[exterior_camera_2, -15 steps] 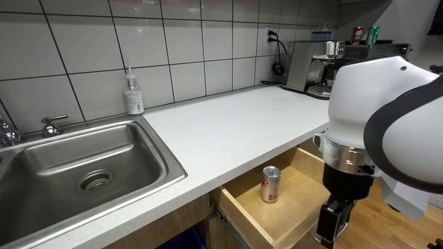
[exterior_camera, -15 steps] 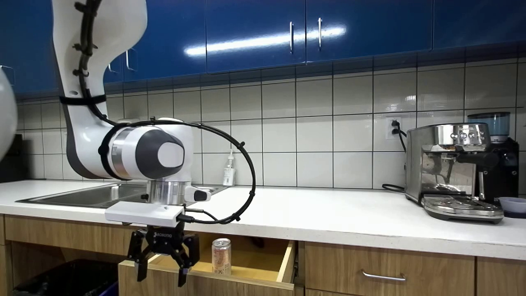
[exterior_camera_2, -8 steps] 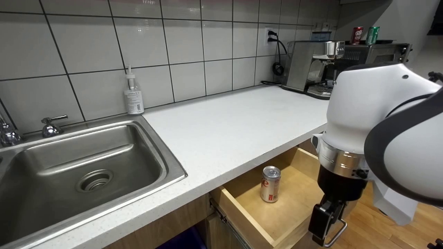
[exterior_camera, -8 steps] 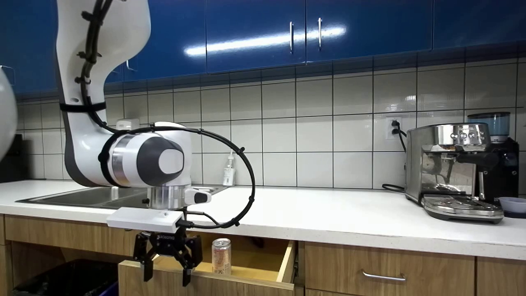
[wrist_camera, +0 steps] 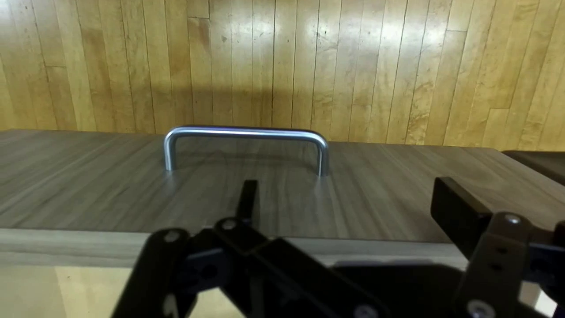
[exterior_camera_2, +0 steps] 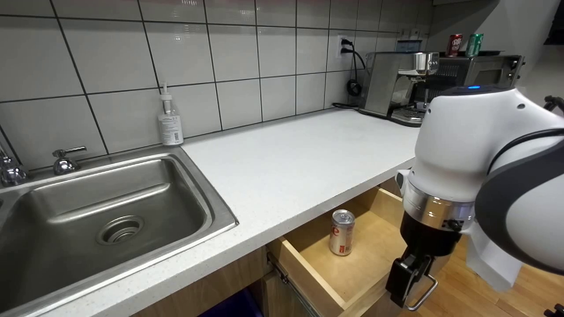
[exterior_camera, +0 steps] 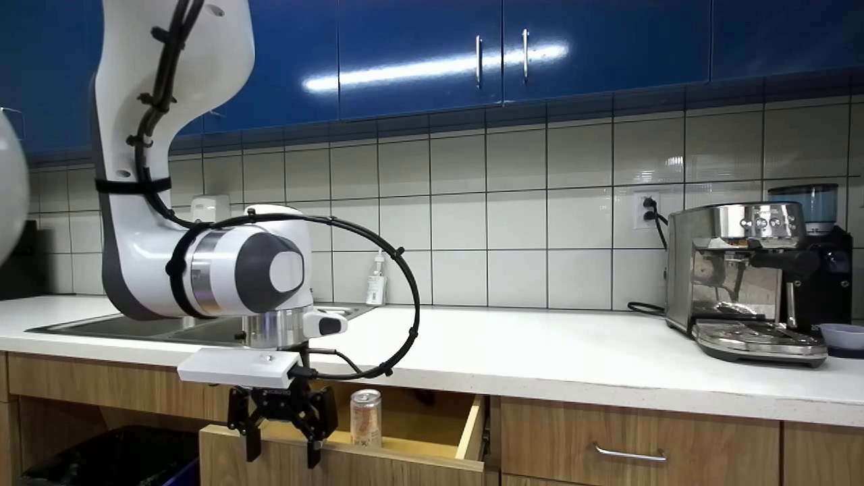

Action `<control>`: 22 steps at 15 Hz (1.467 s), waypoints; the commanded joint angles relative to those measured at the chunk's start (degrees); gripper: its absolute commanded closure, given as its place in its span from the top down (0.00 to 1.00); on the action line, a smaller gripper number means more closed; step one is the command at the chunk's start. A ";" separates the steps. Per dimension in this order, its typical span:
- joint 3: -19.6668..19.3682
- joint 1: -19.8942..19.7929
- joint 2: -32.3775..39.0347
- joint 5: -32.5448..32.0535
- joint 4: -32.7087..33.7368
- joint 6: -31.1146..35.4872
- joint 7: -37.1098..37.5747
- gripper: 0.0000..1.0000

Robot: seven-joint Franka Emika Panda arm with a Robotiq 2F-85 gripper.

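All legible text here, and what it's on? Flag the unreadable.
"e": red, on the silver cylindrical can in the open wooden drawer.
Smaller print on that can: too small.
Label on the clear white-topped pump bottle: too small.
White lettering on the dark red can: blurred.
Markings on the green cylindrical can: blurred.
Any lettering on the steel espresso machine, black coffee grinder and black two-fingered gripper: unreadable.

drawer (exterior_camera_2: 374, 248) slid in a bit, can (exterior_camera_2: 342, 233) w/ it, gripper (exterior_camera: 283, 453) shifted twd counter (exterior_camera_2: 304, 158)

A wood-fronted drawer (exterior_camera: 405, 470) stands open just beside the black fingers (exterior_camera: 314, 453), its silver bar handle (wrist_camera: 247, 131) jutting outward near their tips.
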 commanded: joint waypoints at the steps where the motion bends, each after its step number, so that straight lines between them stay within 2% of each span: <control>1: -2.15 1.15 1.01 -3.91 0.91 2.03 3.86 1.00; 22: -4.92 1.57 3.06 -3.33 4.37 5.59 5.34 1.00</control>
